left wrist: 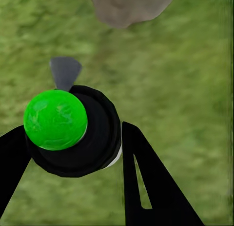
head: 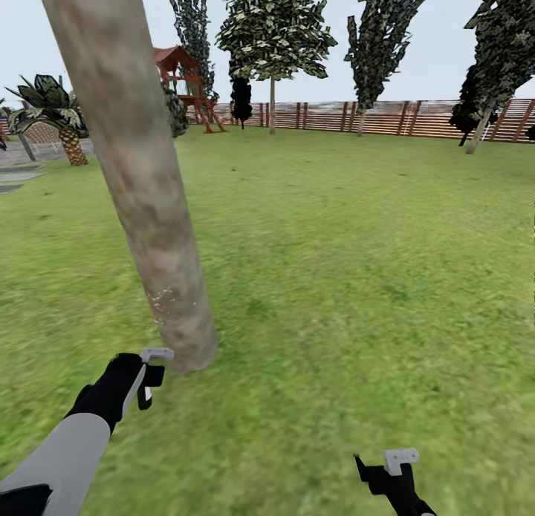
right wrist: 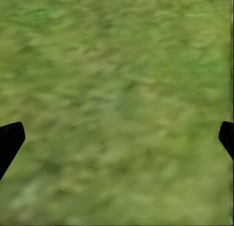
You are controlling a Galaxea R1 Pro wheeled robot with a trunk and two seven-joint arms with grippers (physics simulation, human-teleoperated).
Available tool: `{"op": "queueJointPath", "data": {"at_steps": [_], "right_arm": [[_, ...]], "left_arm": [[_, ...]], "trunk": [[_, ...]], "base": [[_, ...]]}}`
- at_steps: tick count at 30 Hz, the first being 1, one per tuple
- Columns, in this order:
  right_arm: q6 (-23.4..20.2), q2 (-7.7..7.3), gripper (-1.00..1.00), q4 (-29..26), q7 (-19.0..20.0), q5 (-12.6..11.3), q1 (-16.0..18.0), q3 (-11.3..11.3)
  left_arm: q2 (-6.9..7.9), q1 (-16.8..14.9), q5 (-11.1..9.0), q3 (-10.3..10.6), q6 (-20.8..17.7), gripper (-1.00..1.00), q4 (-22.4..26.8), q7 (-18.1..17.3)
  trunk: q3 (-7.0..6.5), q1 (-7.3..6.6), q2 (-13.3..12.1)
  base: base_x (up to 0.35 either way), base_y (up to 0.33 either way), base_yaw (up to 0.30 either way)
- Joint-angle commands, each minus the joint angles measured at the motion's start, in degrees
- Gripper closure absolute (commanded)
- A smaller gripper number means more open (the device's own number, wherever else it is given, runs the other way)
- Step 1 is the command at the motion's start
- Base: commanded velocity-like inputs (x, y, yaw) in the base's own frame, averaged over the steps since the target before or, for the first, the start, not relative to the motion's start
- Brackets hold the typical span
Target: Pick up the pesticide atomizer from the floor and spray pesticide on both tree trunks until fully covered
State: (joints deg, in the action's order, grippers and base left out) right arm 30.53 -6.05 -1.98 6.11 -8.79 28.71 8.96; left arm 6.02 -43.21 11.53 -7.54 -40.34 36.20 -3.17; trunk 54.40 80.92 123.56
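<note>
Green lawn [head: 357, 278] w/ a brown slat fence [head: 386, 117] behind. Left gripper [left wrist: 73, 153] is clamped on the pesticide atomizer [left wrist: 73, 133] (black body, green ball top), just beside the base of a thick grey-tan tree trunk [head: 141, 182]. Right gripper [right wrist: 117, 138] hangs over grass, fingers spread wide apart.

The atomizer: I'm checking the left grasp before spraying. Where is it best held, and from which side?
Hold the atomizer around its round black body, below the green cap. The left gripper seems to straddle it there, a finger on each side, leaving the nozzle toward the tree trunk.
</note>
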Motion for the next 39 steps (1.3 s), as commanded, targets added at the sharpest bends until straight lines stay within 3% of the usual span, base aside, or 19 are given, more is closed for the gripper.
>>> {"op": "queueJointPath", "data": {"at_steps": [1,15,30,39], "right_arm": [[0.14,-0.01,-1.0,0.04,0.34,-0.62,0.03,0.36],[0.15,-0.02,-1.0,0.04,0.39,-0.63,0.03,0.36],[0.15,-0.01,-1.0,0.04,0.39,-0.62,0.03,0.36],[0.15,-0.01,-1.0,0.04,0.39,-0.62,0.03,0.36]], "left_arm": [[-0.04,-0.03,0.51,-0.2,-0.31,1.0,0.1,-0.31],[0.05,-0.03,0.46,-0.28,-0.33,1.0,0.1,-0.26],[0.23,-0.03,0.51,-0.48,-0.27,1.0,0.13,-0.17],[0.09,-0.03,0.42,-0.51,-0.27,1.0,0.19,-0.01]], "trunk": [[0.05,-0.01,0.02],[0.05,-0.01,0.02],[0.05,-0.01,0.02],[0.05,-0.01,0.02]], "base": [[0.0,-0.276,0.0],[0.128,-0.269,0.008],[0.148,-0.264,0.265],[-0.084,-0.247,0.277]]}}
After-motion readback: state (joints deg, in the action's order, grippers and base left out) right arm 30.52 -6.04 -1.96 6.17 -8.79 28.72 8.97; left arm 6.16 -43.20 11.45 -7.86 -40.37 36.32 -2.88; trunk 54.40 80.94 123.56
